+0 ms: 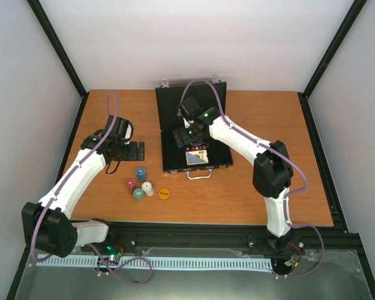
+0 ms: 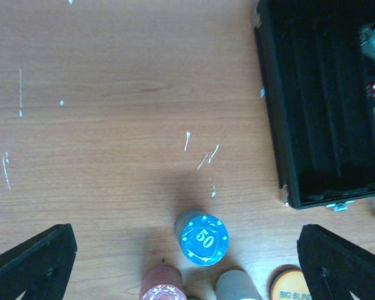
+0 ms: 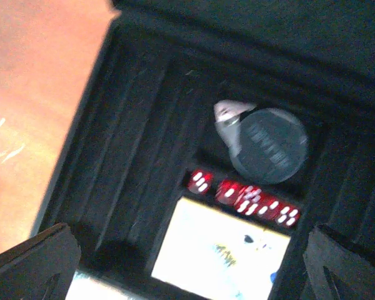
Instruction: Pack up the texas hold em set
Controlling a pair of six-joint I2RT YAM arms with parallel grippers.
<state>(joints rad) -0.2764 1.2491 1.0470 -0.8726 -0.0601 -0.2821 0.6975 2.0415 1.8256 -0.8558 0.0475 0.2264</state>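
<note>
both claws are released, jaws spread wide, holding nothing. under the right claw [image 3: 190, 240], in the open briefcase [image 3: 131, 125], lie the clear disc [image 3: 270, 145], red dice [image 3: 244, 197] and card deck [image 3: 222, 247]; a pale thing beside the disc is too blurred to name. between the left claw [image 2: 186, 240] fingers stands the blue chip stack [image 2: 203, 239], with the red stack [image 2: 162, 286], white stack [image 2: 237, 286] and orange disc [image 2: 292, 284] closer to its palm, all on the table [image 2: 112, 94]. i judge it partly done: chips, orange disc and lid remain.
</note>
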